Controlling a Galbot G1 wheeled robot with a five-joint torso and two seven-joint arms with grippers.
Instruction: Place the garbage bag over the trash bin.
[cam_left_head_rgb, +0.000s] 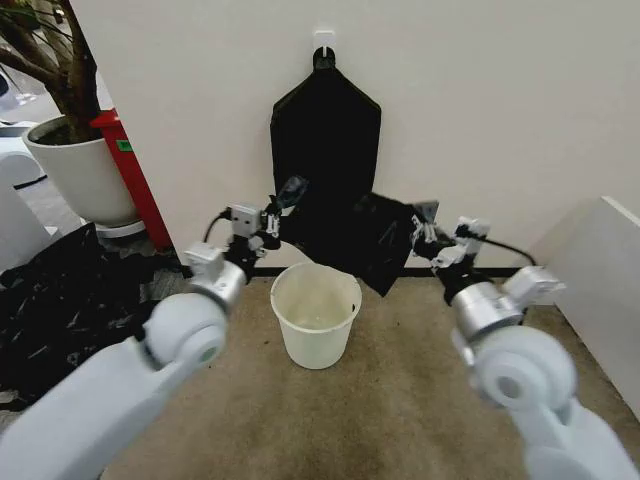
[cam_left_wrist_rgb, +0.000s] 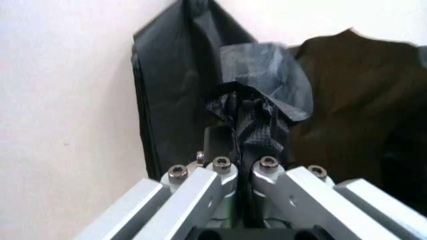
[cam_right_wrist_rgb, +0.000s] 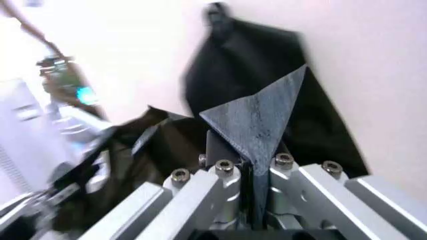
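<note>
Both claws hold the garbage bag (cam_left_head_rgb: 375, 238) stretched between them above and just behind the trash bin (cam_left_head_rgb: 316, 315), which stands on the brown floor mat (cam_left_head_rgb: 330, 420) close to the wall (cam_left_head_rgb: 500, 100). The left claw (cam_left_head_rgb: 272, 222) is clamped on a crumpled corner of the film, and the left wrist view shows its fingers (cam_left_wrist_rgb: 223, 172) pressed together on the bunched plastic. The right claw (cam_left_head_rgb: 428, 238) pinches the opposite corner, a flat triangle of bag poking out past its closed fingers (cam_right_wrist_rgb: 283, 167). The bag hangs in front of the flat black bundle (cam_left_head_rgb: 325, 150) on the wall hook (cam_left_head_rgb: 323, 45). The risks, as I judge them: each grip catches only a thin corner, so the slick film could slip out as the arms pull apart; and the bag's mouth looks unopened, so lowering it may simply drape it on the rim or tip the light bin.
</note>
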